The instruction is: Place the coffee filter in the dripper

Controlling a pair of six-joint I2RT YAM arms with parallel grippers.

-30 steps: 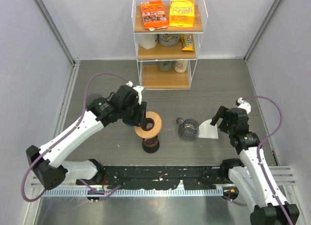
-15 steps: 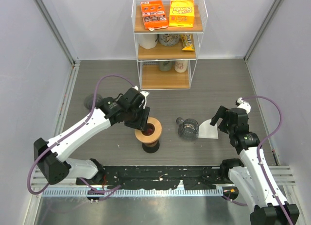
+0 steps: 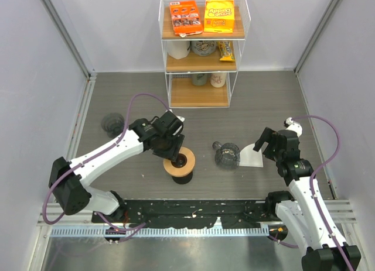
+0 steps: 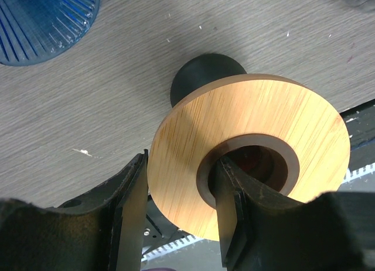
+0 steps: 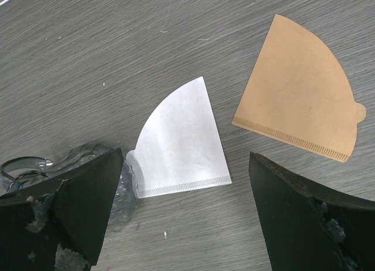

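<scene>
A dripper with a round wooden collar [image 3: 178, 161] and a black foot [image 4: 208, 78] stands in the middle of the table. My left gripper [image 3: 170, 147] is shut on the collar [image 4: 252, 116]: one finger is inside the dark centre hole and the other is against the outer rim. A white coffee filter [image 5: 179, 142] lies flat on the table at the right [image 3: 253, 156]. My right gripper [image 5: 187, 195] hovers over it, open and empty, with its fingers wide on either side.
A brown filter [image 5: 302, 98] lies beside the white one. A clear glass dripper [image 3: 227, 155] lies against the white filter's tip. A blue ribbed one [image 4: 41, 19] sits at the left [image 3: 111, 122]. A wire shelf [image 3: 202, 48] with snacks stands at the back.
My left arm has moved down, bringing the wooden-collared dripper lower on its foot. The right arm has not moved.
</scene>
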